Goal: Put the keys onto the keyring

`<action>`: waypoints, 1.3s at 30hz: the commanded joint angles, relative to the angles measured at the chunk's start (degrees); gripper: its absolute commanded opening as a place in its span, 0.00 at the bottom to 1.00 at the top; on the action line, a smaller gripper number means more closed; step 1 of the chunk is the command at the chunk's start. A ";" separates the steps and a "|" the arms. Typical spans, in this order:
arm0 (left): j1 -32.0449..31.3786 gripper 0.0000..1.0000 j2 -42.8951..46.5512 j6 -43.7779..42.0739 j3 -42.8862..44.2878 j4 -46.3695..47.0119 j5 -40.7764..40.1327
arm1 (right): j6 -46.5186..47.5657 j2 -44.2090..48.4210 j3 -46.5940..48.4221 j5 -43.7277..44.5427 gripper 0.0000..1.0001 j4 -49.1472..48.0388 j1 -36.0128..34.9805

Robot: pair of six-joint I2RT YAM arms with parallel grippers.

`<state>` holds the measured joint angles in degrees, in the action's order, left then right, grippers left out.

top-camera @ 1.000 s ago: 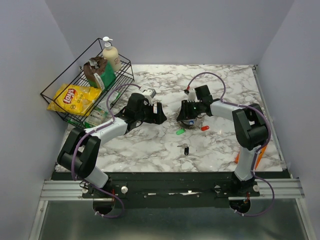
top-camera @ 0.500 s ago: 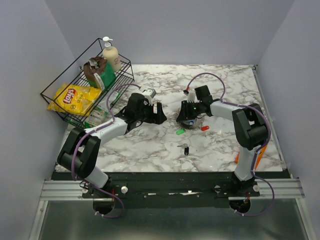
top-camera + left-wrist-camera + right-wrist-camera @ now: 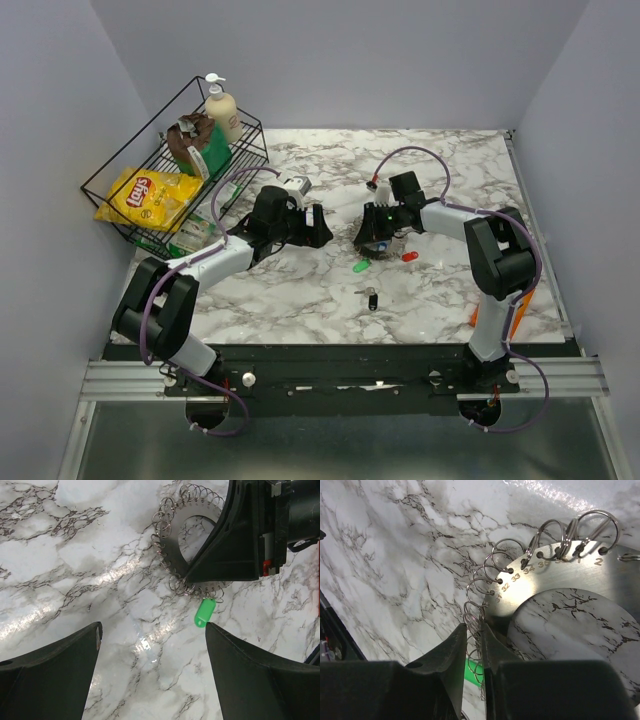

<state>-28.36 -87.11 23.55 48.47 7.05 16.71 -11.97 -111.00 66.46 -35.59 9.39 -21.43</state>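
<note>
Steel keyring (image 3: 555, 575), pinched by thin loops between the near-closed right fingers (image 3: 440, 665), may be dropped if wire slips; left fingers (image 3: 50, 675) are spread open.

Left arm (image 3: 215, 258) and right arm (image 3: 450, 216) white with black joints, purple cables (image 3: 413, 148), matte black pincer fingers (image 3: 50, 680)

Robot lab: walled marble-top table (image 3: 450, 160)

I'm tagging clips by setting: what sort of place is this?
Probably a robot test cell: grey walls boxing in a marble-patterned table, two arms mounted on a rail, a wire basket of groceries.
</note>
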 commanded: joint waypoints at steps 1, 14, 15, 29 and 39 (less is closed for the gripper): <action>-0.21 0.93 1.59 -0.70 -0.66 -0.98 -1.33 | 1.16 0.61 -0.36 -0.09 0.19 2.30 -0.28; -0.21 0.93 2.03 -0.79 -1.09 -1.07 -1.42 | 1.16 3.42 -1.24 0.79 0.01 2.39 -0.37; -0.21 0.93 2.03 -0.79 -1.09 -1.07 -1.42 | 1.42 3.77 -1.24 0.79 0.01 2.30 -0.37; -1.52 0.93 1.77 -0.61 -1.62 -0.37 1.13 | 1.42 4.65 -2.38 1.58 0.34 2.30 -0.28; -5.03 0.89 -3.15 7.11 -2.68 9.37 7.36 | 0.63 1.93 -1.16 2.02 0.35 2.39 -0.37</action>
<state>-32.05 -87.33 26.06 46.78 10.00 19.33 -10.90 -106.91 64.75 -34.81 10.63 -21.43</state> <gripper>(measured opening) 0.903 0.344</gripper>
